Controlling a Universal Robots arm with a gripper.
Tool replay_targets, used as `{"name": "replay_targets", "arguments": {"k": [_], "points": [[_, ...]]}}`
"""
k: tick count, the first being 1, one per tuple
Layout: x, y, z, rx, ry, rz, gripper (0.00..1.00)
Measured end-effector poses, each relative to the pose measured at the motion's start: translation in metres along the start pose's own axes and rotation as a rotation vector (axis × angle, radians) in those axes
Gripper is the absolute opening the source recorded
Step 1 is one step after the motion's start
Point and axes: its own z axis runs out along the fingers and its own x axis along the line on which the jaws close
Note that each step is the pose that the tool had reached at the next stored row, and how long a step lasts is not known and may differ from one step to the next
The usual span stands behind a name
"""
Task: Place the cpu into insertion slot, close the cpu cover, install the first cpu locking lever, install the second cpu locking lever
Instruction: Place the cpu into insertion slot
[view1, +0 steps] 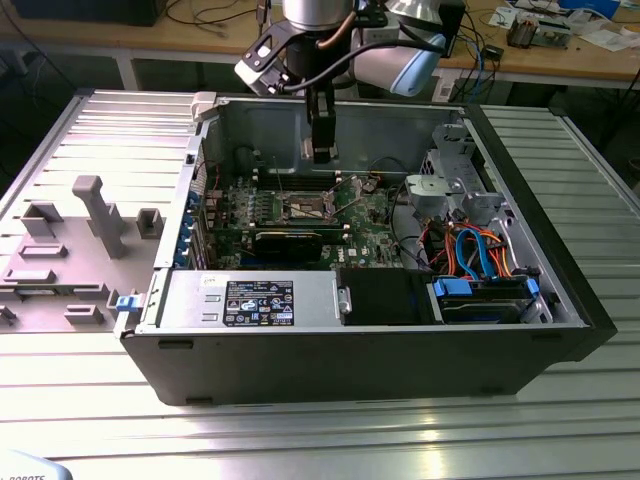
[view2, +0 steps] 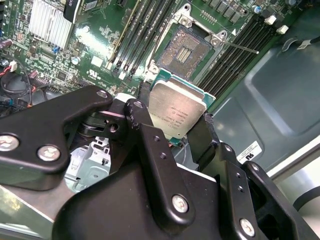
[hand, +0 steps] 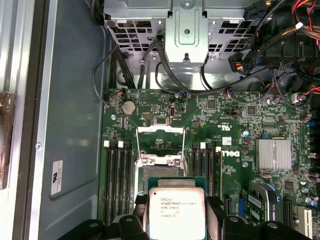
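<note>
claw (view2: 175, 116) pinching the cpu (view2: 177, 112) by two opposite edges, above the slot (view2: 186, 50) and not yet seated. best done, judging from this: chip kept level, edges squared to the socket rim, a straight descent. the first wrist view shows the cover (hand: 161, 129) swung open; the exterior view shows the claw hanging well above the board (view1: 370, 225).

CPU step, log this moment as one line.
claw: shut on cpu | cpu: held, not seated | insertion slot: empty | cpu cover: open
</note>
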Motion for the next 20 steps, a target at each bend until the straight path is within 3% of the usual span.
{"name": "replay_targets", "arguments": {"k": [20], "points": [[-0.0001, -0.0005, 0.0054, 0.0, 0.0, 0.0, 0.55]]}}
